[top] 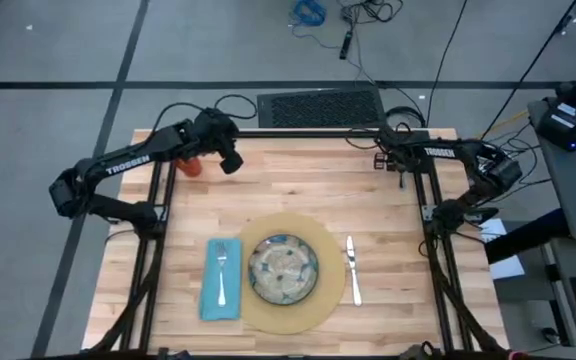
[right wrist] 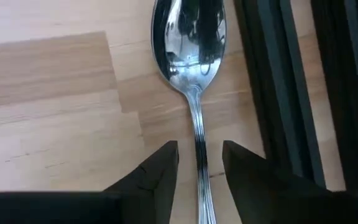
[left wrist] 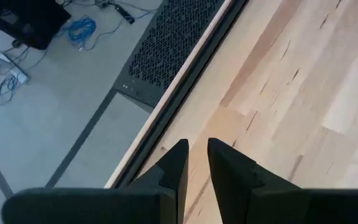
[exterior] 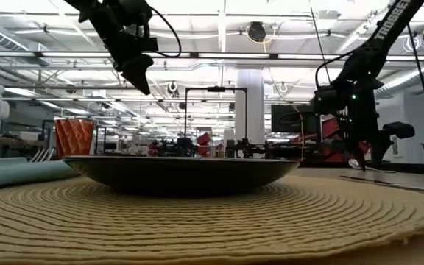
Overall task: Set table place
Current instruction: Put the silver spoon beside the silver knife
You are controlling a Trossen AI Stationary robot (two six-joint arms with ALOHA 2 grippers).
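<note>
Right gripper (right wrist: 199, 168) hovering with fingers parted astride the spoon (right wrist: 191, 56) handle; left gripper (left wrist: 194, 165) waiting, nearly clenched, near the cup (top: 190, 166).

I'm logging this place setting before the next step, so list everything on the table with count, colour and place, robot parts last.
table: one, pale wood with black frame, under everything.
mat: one, round tan, near the front edge, centre.
plate: one, speckled grey-green, on the mat.
napkin: one, teal, left of the mat.
fork: one, silver, lying on the napkin.
knife: one, silver, right of the plate at the mat's edge.
spoon: one, silver, by the table's right frame.
cup: one, orange, back left corner.
left gripper: one, dark, nearly closed, empty, raised beside the cup.
right gripper: one, dark, open astride the spoon's handle.
</note>
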